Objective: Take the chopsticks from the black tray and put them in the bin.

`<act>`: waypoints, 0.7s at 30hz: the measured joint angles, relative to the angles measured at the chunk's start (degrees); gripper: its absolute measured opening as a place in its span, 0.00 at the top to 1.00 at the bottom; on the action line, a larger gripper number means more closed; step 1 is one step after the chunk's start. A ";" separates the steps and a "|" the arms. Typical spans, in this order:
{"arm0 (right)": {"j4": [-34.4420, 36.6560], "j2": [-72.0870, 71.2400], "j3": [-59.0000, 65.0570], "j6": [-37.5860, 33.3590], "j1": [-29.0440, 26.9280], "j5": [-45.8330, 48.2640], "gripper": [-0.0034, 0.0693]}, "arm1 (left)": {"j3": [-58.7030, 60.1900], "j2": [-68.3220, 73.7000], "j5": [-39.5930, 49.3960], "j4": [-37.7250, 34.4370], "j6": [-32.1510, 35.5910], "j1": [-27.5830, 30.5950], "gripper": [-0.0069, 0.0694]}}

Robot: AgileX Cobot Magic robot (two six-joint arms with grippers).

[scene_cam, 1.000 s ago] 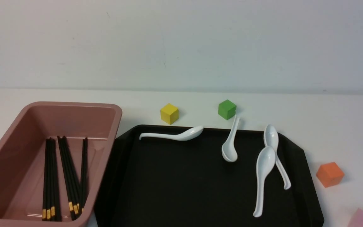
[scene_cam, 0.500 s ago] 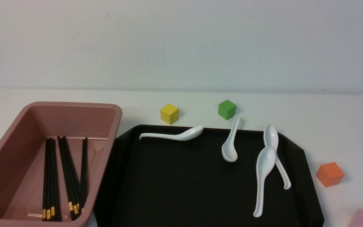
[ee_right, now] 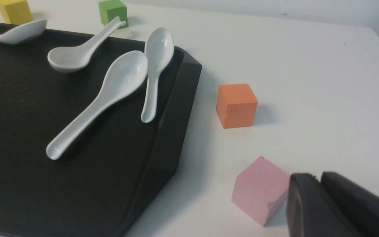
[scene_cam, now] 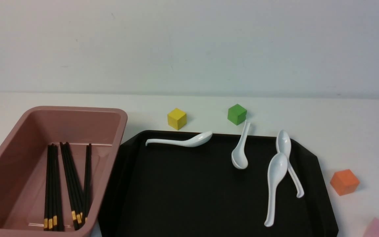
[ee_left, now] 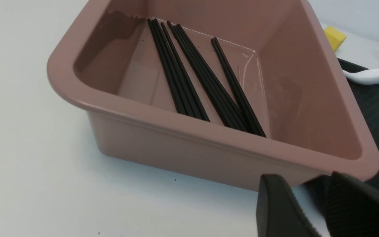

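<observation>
Several black chopsticks (scene_cam: 53, 184) with gold bands lie inside the dusty-pink bin (scene_cam: 81, 109) at the left; they also show in the left wrist view (ee_left: 179, 75). The black tray (scene_cam: 192, 191) beside the bin holds only white spoons; I see no chopsticks on it. Neither gripper shows in the front view. My left gripper (ee_left: 308, 184) is open and empty, just outside the bin's near wall (ee_left: 176, 154). My right gripper (ee_right: 317, 179) is shut and empty, over the table beside the small pink block (ee_right: 260, 187), right of the tray (ee_right: 28, 184).
Several white spoons lie on the tray: one (scene_cam: 189, 141) at the back rim, one (scene_cam: 240, 154) leaning over the rim, two (scene_cam: 275, 184) at the right. A yellow cube (scene_cam: 176, 118) and a green cube (scene_cam: 237, 114) stand behind the tray, an orange cube (scene_cam: 344, 181) to its right.
</observation>
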 joint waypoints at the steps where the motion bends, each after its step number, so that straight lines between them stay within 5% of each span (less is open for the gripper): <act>1: 0.00 0.00 0.00 0.00 0.00 0.00 0.83 | 0.00 0.00 0.00 0.00 0.00 0.00 0.60; 21: -0.06 0.00 0.00 -0.05 0.00 0.00 0.80 | 0.00 0.00 0.00 0.00 0.00 0.00 0.60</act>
